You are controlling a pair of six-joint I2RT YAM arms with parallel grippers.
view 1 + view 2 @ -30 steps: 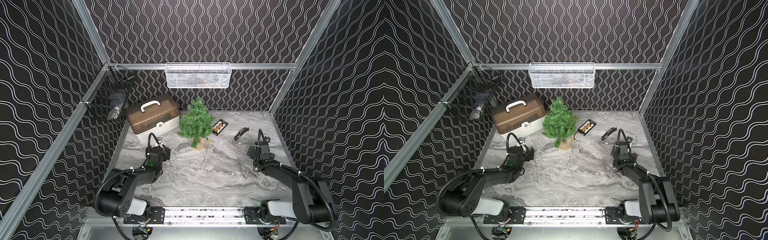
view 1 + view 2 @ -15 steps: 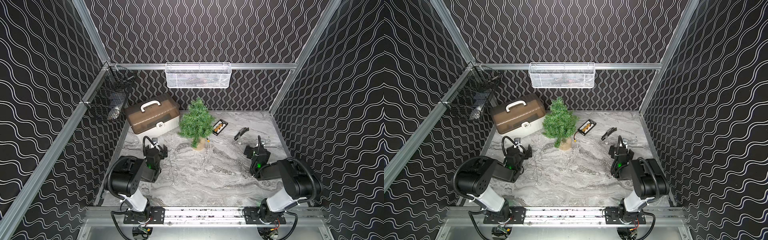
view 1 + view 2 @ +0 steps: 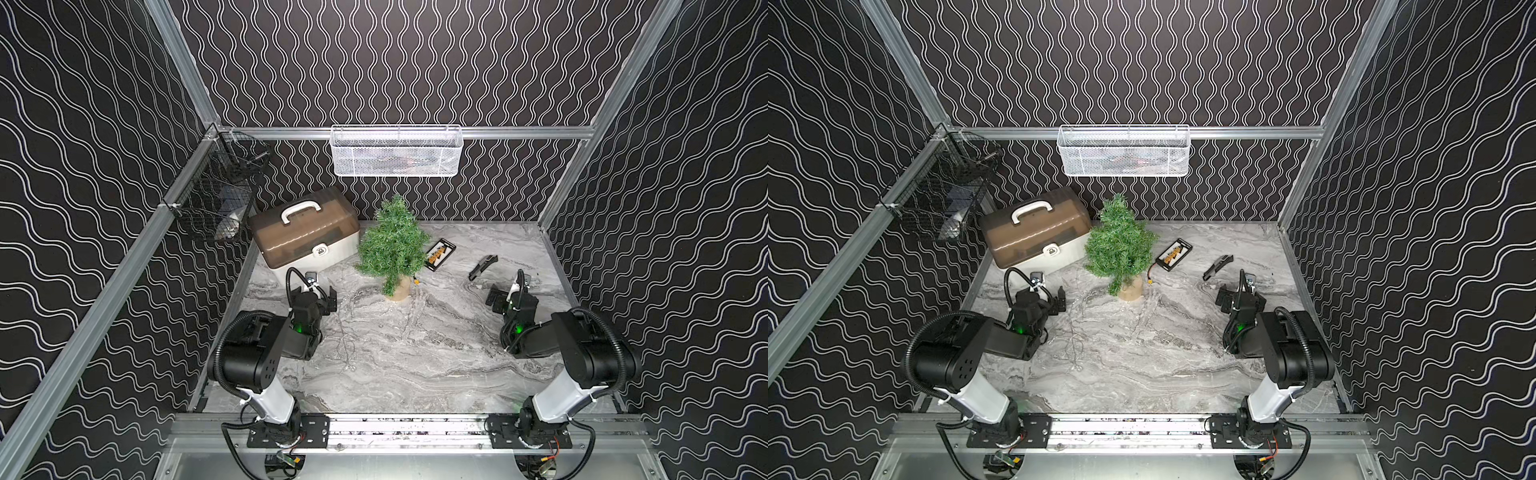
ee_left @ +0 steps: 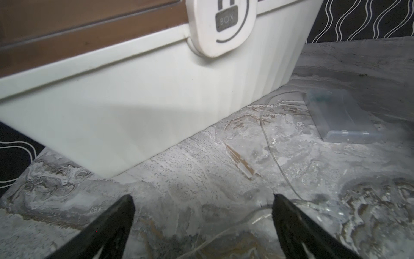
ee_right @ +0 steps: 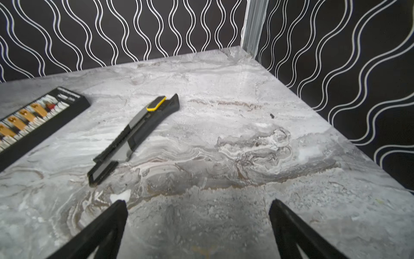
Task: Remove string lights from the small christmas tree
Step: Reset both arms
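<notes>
The small christmas tree (image 3: 392, 249) stands upright, looking bare, about level with both tools and between them. The string lights (image 3: 345, 345) lie loose on the counter (image 3: 415, 374) just beside the left tool (image 4: 201, 199), and one strand runs past it to a clear battery case (image 4: 340, 116). The left tool and the right tool (image 5: 198, 203) both have their jaws apart and hold nothing. I judge the unwinding done. The next move is only to check for a strand at the trunk, which is too fine to tell from here.

Count: one tree, one light string, one battery case, two tools, one storage box (image 3: 305, 232), one utility knife (image 5: 136, 134), one connector board (image 3: 439, 254), one white mesh basket (image 3: 395, 151) and one black wire basket (image 3: 216, 199)
</notes>
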